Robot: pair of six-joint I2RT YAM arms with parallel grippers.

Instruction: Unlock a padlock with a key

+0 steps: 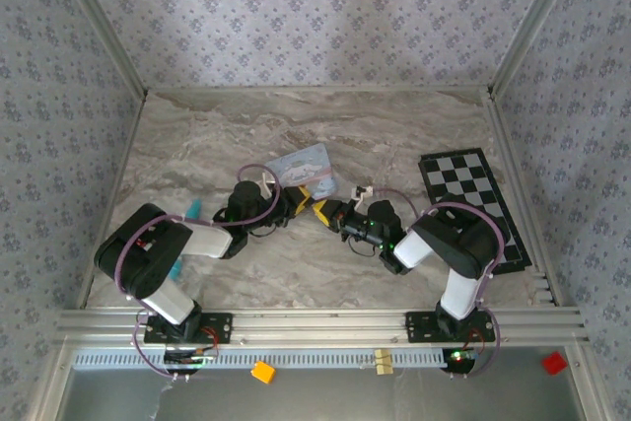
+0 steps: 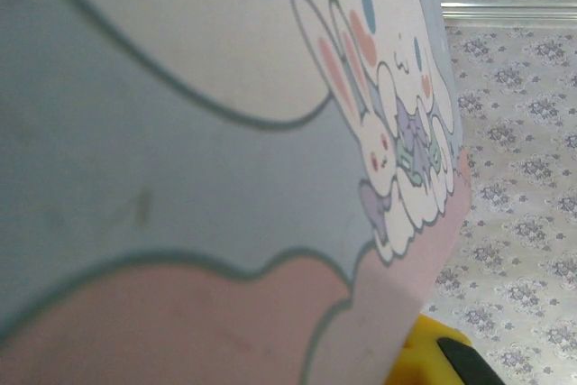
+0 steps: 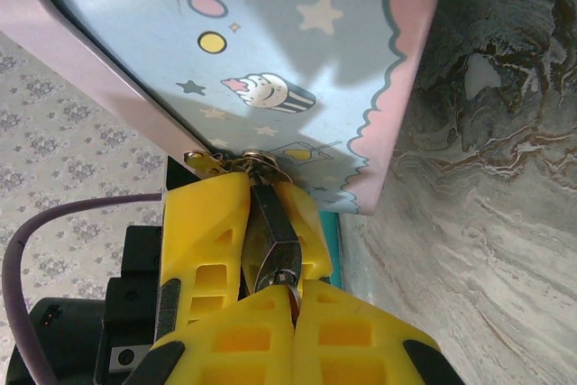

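Observation:
A dark padlock (image 3: pixel 275 232) hangs from the metal hasp (image 3: pixel 252 160) on the edge of a pale blue cartoon-printed tin (image 3: pixel 270 33). My left gripper (image 1: pixel 296 204) is shut on the padlock, its yellow fingers (image 3: pixel 203 241) clamping both sides of the body. My right gripper (image 3: pixel 290 306) faces it from the right, shut on a thin metal key (image 3: pixel 292 297) whose tip sits at the padlock's keyhole end. From above, both grippers meet just in front of the tin (image 1: pixel 308 167). Seen from the left wrist, the tin (image 2: pixel 180 178) is very close.
A black-and-white checkerboard (image 1: pixel 473 206) lies at the right of the marble table (image 1: pixel 394 145). A teal object (image 1: pixel 193 208) sits beside the left arm. Patterned walls and metal rails enclose the table. Small yellow (image 1: pixel 262 372) and red (image 1: pixel 554 362) blocks lie below the front rail.

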